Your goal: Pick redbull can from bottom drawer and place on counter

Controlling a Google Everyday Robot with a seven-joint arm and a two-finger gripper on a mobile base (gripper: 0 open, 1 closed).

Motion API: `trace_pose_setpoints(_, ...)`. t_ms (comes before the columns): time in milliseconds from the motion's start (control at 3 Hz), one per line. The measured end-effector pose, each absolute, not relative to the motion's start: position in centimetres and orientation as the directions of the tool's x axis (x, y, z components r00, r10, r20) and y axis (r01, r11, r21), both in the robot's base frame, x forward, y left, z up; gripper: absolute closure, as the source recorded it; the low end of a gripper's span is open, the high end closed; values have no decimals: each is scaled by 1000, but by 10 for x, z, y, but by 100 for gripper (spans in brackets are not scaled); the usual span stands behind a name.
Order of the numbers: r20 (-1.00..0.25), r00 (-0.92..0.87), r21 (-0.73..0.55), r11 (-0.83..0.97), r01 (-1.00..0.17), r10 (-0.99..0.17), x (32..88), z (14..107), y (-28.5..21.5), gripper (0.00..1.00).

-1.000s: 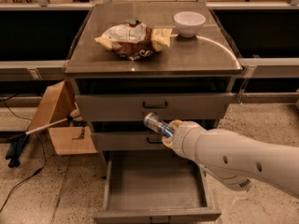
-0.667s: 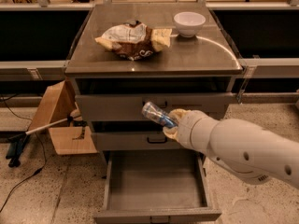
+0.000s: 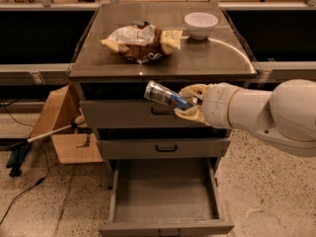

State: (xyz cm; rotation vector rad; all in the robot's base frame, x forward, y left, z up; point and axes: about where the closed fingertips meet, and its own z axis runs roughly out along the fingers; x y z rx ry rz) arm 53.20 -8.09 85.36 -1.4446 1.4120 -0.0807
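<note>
Your redbull can rides higher now, just below the bench rim; the end effector pinches one end, leaving the body free for placing.

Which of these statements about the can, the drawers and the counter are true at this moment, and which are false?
1. The gripper is shut on the redbull can, holding it in front of the top drawer. True.
2. The bottom drawer is pushed shut. False: it is pulled open, and nothing shows inside it.
3. The redbull can stands on the counter. False: it is held tilted in the air, below the counter's front edge.
4. A snack bag and a white bowl sit on the counter. True.
</note>
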Motion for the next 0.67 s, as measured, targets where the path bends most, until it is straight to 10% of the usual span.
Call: trace_pose_setpoints(667, -568, 292, -684, 243, -688, -770, 540, 856, -83, 100)
